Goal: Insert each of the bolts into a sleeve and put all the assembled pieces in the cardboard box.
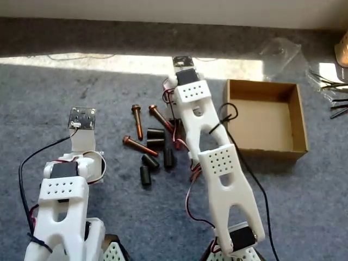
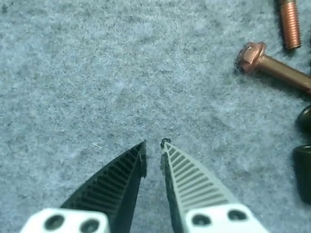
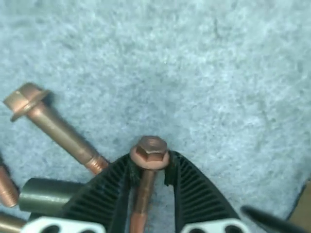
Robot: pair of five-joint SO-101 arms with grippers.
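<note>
The right wrist view gives the grip: the right hand [image 3: 150, 161] is clamped on a bolt [image 3: 150, 151], with its fingers [image 3: 194, 194] either side of the shank just under the head, which pokes out past the tips. Whether this bolt is lifted or rests on the bench [image 3: 218, 73] I cannot tell. To its left lie a second bolt [image 3: 56, 128] and a sleeve [image 3: 43, 194].

The high view gives the layout instead. A loose bolt's head end sticks out to the left of the right arm [image 1: 206, 130]. Two loose bolts [image 1: 137, 120] lie further left, and five black sleeves [image 1: 155, 133] are scattered among them and nearer. The box [image 1: 263, 119] stands open-topped just right of the arm.

The left wrist view adds the left hand [image 2: 154, 142], low over the bench left of the pile, its fingers slightly apart and a bolt head close on its right
</note>
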